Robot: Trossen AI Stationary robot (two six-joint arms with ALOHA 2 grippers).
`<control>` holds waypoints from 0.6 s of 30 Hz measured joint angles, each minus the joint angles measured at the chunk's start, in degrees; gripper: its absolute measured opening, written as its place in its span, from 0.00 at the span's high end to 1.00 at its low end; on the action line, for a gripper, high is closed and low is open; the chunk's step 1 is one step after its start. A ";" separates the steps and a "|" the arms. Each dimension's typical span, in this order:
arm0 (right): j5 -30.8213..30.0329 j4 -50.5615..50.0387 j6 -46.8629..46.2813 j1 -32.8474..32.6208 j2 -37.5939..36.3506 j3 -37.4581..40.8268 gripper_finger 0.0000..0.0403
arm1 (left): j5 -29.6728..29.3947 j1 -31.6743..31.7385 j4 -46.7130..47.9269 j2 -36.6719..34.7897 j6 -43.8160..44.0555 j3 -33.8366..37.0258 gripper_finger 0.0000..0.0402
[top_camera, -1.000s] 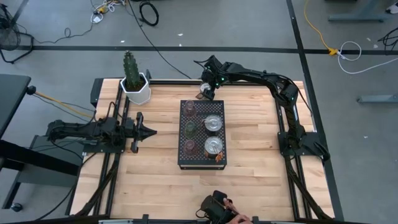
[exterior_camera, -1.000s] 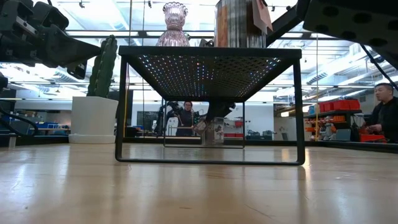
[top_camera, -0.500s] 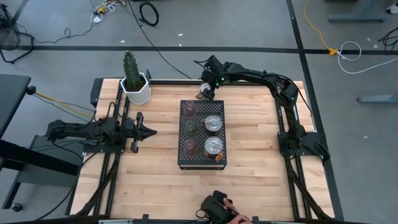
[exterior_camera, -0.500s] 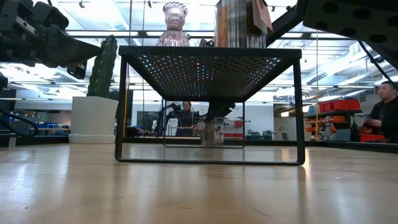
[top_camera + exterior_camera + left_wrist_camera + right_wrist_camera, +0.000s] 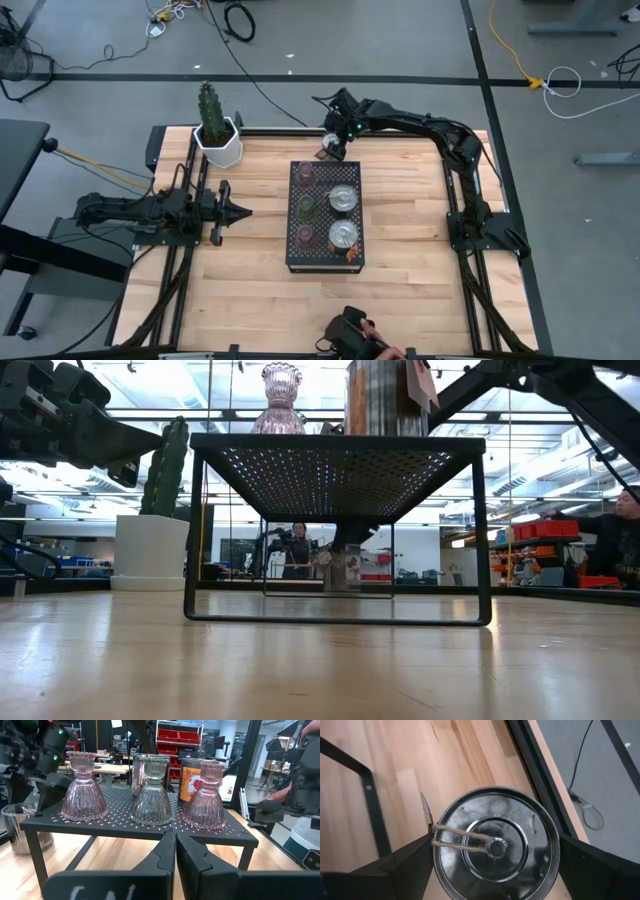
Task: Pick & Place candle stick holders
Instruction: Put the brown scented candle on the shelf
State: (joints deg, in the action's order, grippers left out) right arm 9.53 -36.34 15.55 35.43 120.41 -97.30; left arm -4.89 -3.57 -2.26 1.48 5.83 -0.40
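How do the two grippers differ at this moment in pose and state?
The left gripper has its fingers shut and holds nothing; the right gripper has its fingers spread wide on either side of a silvery holder. The left gripper waits left of the black rack, facing it; the right gripper is past the rack's far end, over the table's far edge. Both are dark two-finger grippers.

The light wooden plank desk (image 5: 400, 270) carries a black perforated metal rack (image 5: 325, 258) at its centre, a white hexagonal cactus pot (image 5: 221, 146) and a silvery round tin (image 5: 495, 843) near its far edge
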 joint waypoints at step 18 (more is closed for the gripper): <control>-1.07 -0.45 -0.02 0.02 -6.46 0.00 0.09 | -0.02 0.02 0.00 0.00 0.01 0.02 0.95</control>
State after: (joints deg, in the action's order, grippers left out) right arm 8.45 -36.79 15.53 35.44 113.95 -97.30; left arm -4.90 -3.55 -2.26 1.48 5.84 -0.38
